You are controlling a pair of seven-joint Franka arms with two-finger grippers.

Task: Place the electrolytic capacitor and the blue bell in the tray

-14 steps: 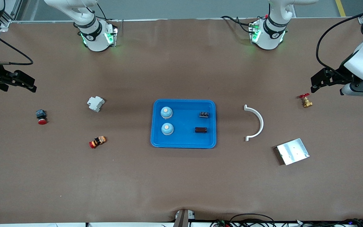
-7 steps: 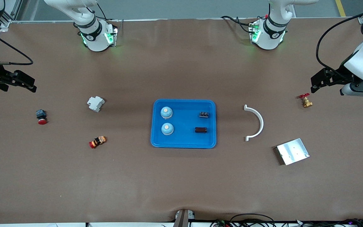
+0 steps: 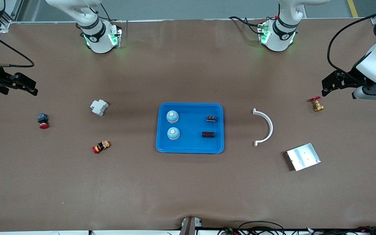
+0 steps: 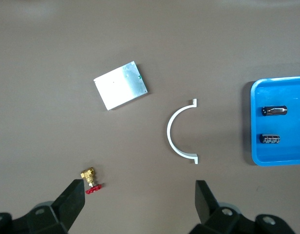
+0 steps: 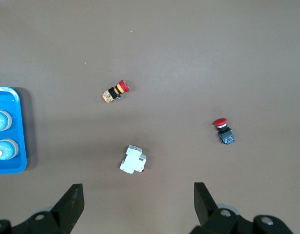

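Glossy blue tray [image 3: 190, 146] holds two domed bells, two dark cylindrical capacitors; both grippers released.

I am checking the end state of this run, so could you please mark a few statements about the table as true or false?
1. Two blue bells sit in the blue tray. True.
2. The left gripper is shut on the brass valve. False: it is open and holds nothing; the valve lies on the table.
3. Two dark capacitors lie in the tray. True.
4. The silver metal plate lies in the tray. False: it lies on the table toward the left arm's end.
5. The right gripper is open. True.
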